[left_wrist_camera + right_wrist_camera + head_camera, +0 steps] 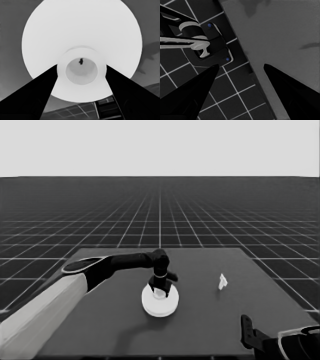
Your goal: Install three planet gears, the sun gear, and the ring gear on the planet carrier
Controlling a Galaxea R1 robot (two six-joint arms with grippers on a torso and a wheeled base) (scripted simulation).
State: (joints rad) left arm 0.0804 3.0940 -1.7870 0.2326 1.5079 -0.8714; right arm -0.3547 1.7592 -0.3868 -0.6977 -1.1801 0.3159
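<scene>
Left gripper (159, 287) stands straight over the larger round part (160, 304), which lies near the middle of the tabletop, a little toward the near edge. No gears and no smaller round part show anywhere on the table (210, 320); my guess is they sit underneath the big disc, so the stack looks nearly finished. In the left wrist view the two fingers flank the raised hub (81, 67), one on each side, close against its wall; whether they press it or merely bracket it I cannot tell. The disc's hole axis runs vertical, in line with the gripper's approach, so any coming move (a lift clear, or a last press down) would go along that same line. Left arm pose: pale forearm crosses from the near left corner, black wrist bends sharply down so the fingers point at the tabletop. Right gripper (248, 330) is parked at the near right corner, well apart from the disc; its wrist view shows fingers spread with nothing between them, only the table's edge and the floor grid. A thin white piece (222, 281) stands alone toward the right edge, well clear of both grippers. Neither arm is plainly the nearer one.
</scene>
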